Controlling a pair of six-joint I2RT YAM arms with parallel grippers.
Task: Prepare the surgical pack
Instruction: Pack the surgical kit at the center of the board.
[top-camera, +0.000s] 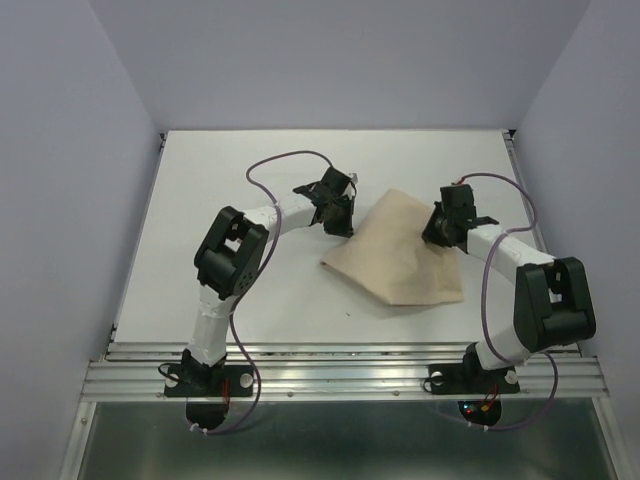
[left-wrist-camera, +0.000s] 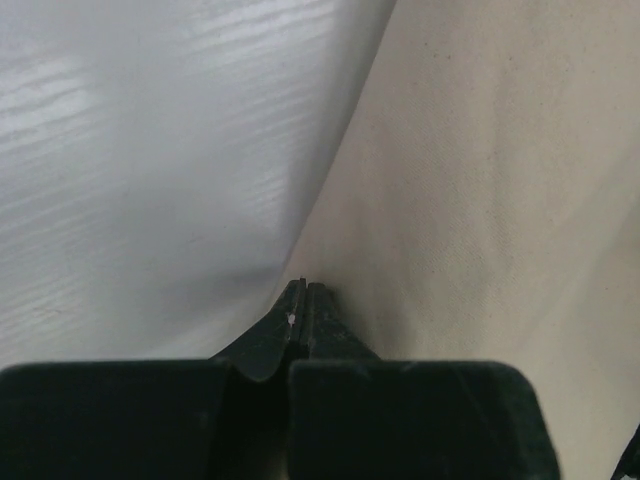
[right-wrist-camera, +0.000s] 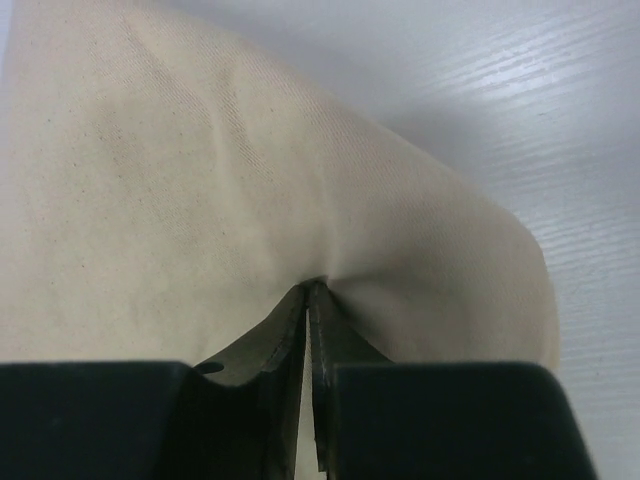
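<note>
**A:** How far along is the pack, going by what shows?

**B:** Early or midway, I'd judge. The only part in sight is the beige cloth (top-camera: 400, 262). It lies on the white table (top-camera: 240, 170), right of centre, between the two arms. It's not spread flat; it sits as a slanted, doubled-over shape with one corner pointing toward the left arm.

**A:** And the tray, scissors, forceps and gauze?

**B:** None of them shows in any view. Whether they're under the fold, I can't tell, though no hard bulge stands out in the fabric.

**A:** What are the tools doing?

**B:** Both are on the cloth. The left gripper (left-wrist-camera: 303, 298) has its fingers pressed together right at the cloth's left edge, where fabric meets table, so I read it as pinching that edge. The right gripper (right-wrist-camera: 312, 292) is nipped shut on a hump of cloth, with the weave puckering into its tips.

**A:** So what's done and what's left?

**B:** Each arm has a hold on the cloth, one on either side. The cloth has yet to be laid out or folded neatly. If the instruments aren't inside, they have yet to be placed and wrapped.
</note>
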